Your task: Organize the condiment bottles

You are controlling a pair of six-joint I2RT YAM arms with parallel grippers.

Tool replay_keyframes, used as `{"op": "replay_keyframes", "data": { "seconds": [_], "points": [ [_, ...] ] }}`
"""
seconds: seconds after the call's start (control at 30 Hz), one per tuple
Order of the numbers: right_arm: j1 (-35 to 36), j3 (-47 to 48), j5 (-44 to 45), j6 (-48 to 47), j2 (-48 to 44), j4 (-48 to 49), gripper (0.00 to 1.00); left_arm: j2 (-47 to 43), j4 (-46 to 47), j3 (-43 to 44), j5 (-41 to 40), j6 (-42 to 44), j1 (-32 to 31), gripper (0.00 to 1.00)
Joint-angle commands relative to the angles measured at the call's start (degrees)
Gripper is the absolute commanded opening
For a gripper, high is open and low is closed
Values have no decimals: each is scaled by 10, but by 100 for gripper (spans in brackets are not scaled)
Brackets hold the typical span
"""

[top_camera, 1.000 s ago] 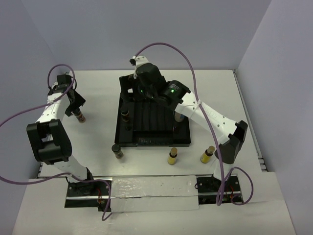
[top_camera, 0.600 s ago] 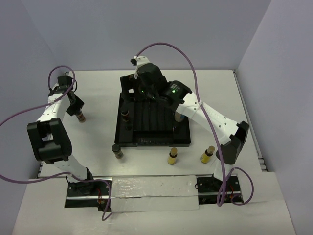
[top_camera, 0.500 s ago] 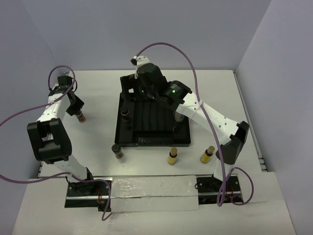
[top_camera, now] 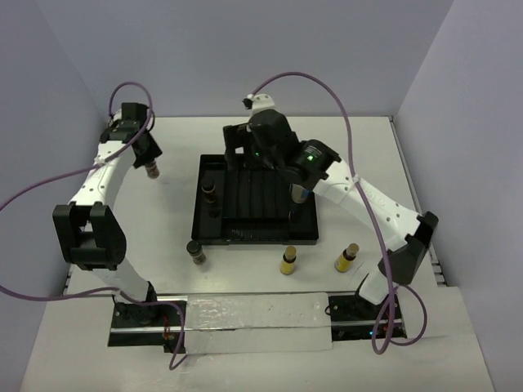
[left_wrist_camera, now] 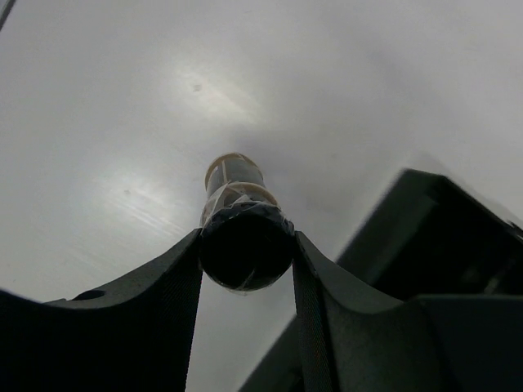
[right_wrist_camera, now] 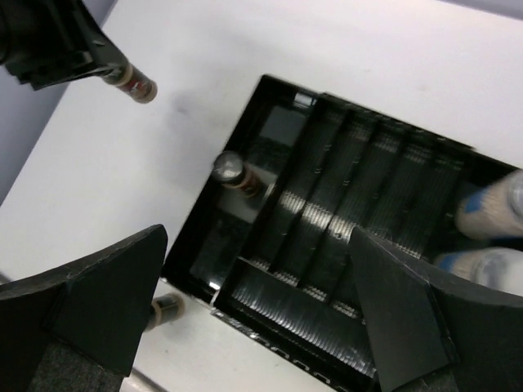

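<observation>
At the far left, my left end effector [left_wrist_camera: 247, 245] was clamped tight on the black cap of a small dark brown jar [top_camera: 152, 169]. It held the jar over the back left of the white table [top_camera: 163, 220], well apart from the black compartmented plastic tray [top_camera: 253, 240]. The jar's base was well clear of the surface. A second dark brown black-capped jar [top_camera: 194, 251] stood on the table just in front of the tray's near left corner. A third dark jar [top_camera: 211, 190] stood upright in the tray's leftmost compartment. My right end effector [right_wrist_camera: 253, 314] hovered above the tray's ribbed middle slots, spread wide with nothing in it. At the tray's right end sat a pale blue-labelled bottle [right_wrist_camera: 478, 265] with another pale bottle [right_wrist_camera: 489, 206] just beside it. Two small yellow-filled bottles [top_camera: 288, 260] stood on the table in front of the tray, towards the right. By my reckoning three bottles were stowed and four remained, one of them in hand, so I was under halfway.
</observation>
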Motion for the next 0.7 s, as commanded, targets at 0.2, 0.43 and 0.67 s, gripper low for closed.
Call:
{"op": "replay_keyframes", "data": {
  "seconds": [0.2,0.43,0.67],
  "points": [
    [-82,-166,92,41,-216,-12,100,79,-19,180,11,51,-137,10],
    [-97,-209,128,45,-266,-47,100,136,-20,195,27,54,-174,10],
    [-113,-242,132,50,-274,-58,100,144,1,145,31,47,-193,10]
  ]
}}
